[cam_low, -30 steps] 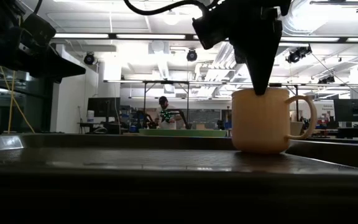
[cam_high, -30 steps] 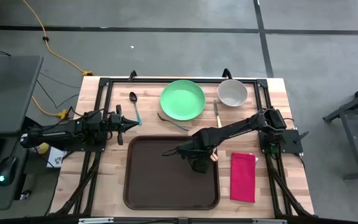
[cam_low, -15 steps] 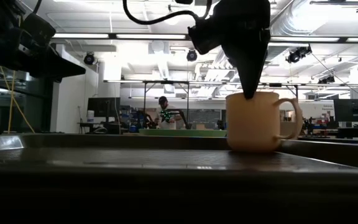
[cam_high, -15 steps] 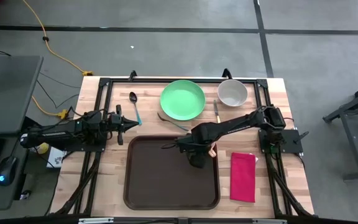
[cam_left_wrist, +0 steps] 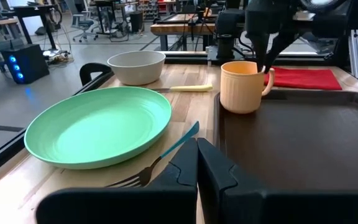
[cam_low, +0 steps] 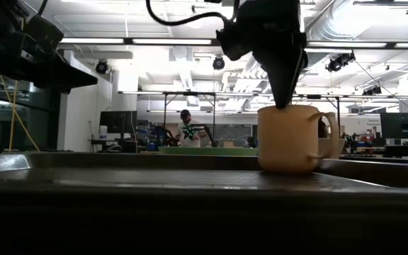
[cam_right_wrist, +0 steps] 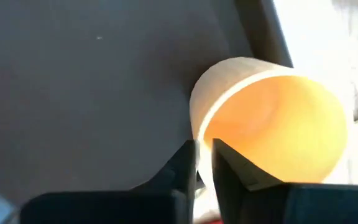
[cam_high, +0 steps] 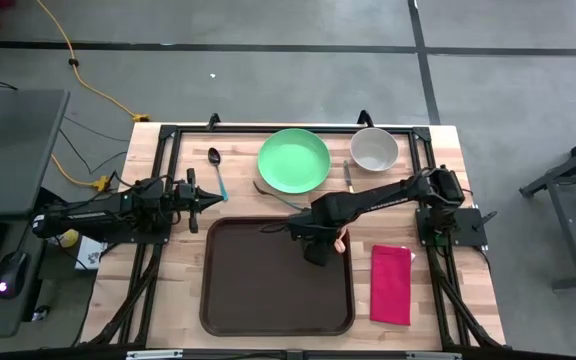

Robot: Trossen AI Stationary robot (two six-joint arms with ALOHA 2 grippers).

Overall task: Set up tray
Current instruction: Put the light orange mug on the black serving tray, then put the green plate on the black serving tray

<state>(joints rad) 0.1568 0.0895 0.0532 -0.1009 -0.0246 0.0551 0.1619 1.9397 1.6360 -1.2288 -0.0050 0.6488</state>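
The dark brown tray [cam_high: 258, 290] lies at the table's near middle. A tan mug [cam_high: 341, 240] stands upright on the tray's far right part, also seen in the low view as the mug [cam_low: 289, 142] and in the left wrist view as the mug [cam_left_wrist: 241, 87]. My right gripper [cam_right_wrist: 204, 146] is shut on its rim, coming from above. My left gripper [cam_high: 220, 198] waits shut over the table left of the tray's far edge, touching nothing. My right gripper pinches the mug's rim [cam_right_wrist: 199, 127], one finger [cam_right_wrist: 229, 168] inside the mug and the other finger [cam_right_wrist: 184, 165] outside its wall. The fingers come from above, pointing down [cam_low: 283, 105]. The mug stays upright with its base on the tray.
Beyond the tray's far edge lie a green plate [cam_high: 294, 160], a white bowl [cam_high: 374, 150], a dark spoon [cam_high: 215, 165], a teal-handled fork [cam_high: 283, 200] and a knife [cam_high: 348, 180]. A red napkin [cam_high: 391, 285] lies right of the tray. A person stands far back in the room [cam_low: 187, 131].
My right gripper has moved toward the table's far edge and a little to the left, keeping its hold on the mug's rim. The mug has shifted with it over the tray toward the far right corner and has turned slightly, its handle showing narrower.
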